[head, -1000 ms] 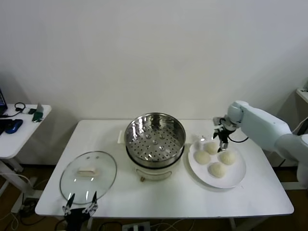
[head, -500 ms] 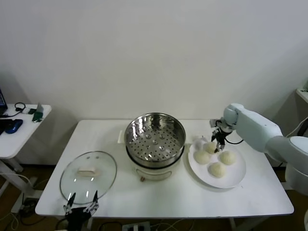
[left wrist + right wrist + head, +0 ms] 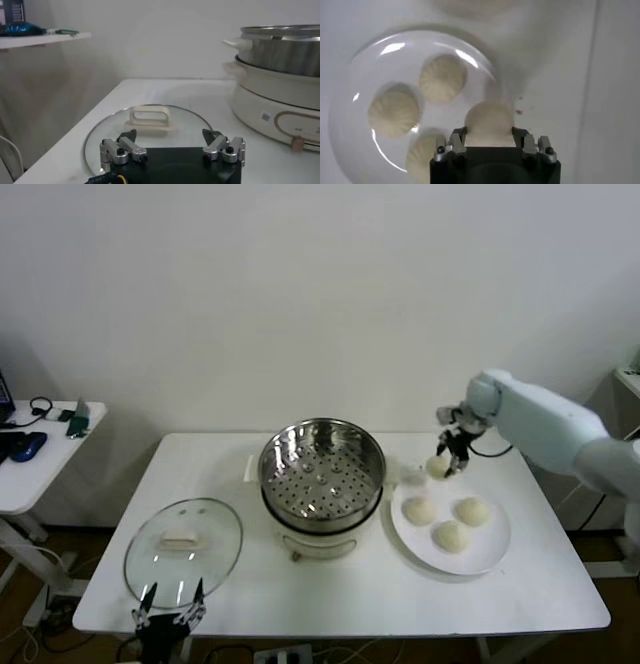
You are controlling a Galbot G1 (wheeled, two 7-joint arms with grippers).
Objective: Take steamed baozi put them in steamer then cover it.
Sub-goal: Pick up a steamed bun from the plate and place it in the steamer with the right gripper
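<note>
right gripper [image 3: 446, 460]: clamped on one baozi, holding it in the air above the plate's back-left edge; wrist view shows both fingers [image 3: 454, 145] pressed on the bun's sides
held baozi [image 3: 438, 467]: round cream bun, clear of the plate, level with the steamer rim
baozi on plate: three remaining, one front-left [image 3: 419, 510], one right [image 3: 472, 511], one nearest the table's front edge [image 3: 451, 536]; apart from each other, pleated tops seen in the wrist view
plate [image 3: 494, 556]: flat white round, right of the steamer, on the table
steamer [image 3: 322, 465]: shiny perforated steel basket on a cream pot base, table centre, uncovered, nothing inside
cover [image 3: 183, 543]: glass lid lying flat on the table, front-left of the steamer, white handle up
left gripper [image 3: 168, 604]: parked at the table's front-left edge just by the cover, fingers spread wide, holding nothing
table [image 3: 350, 604]: white, carries everything
side table [image 3: 30, 474]: far left, dark small items on it, too small to tell
</note>
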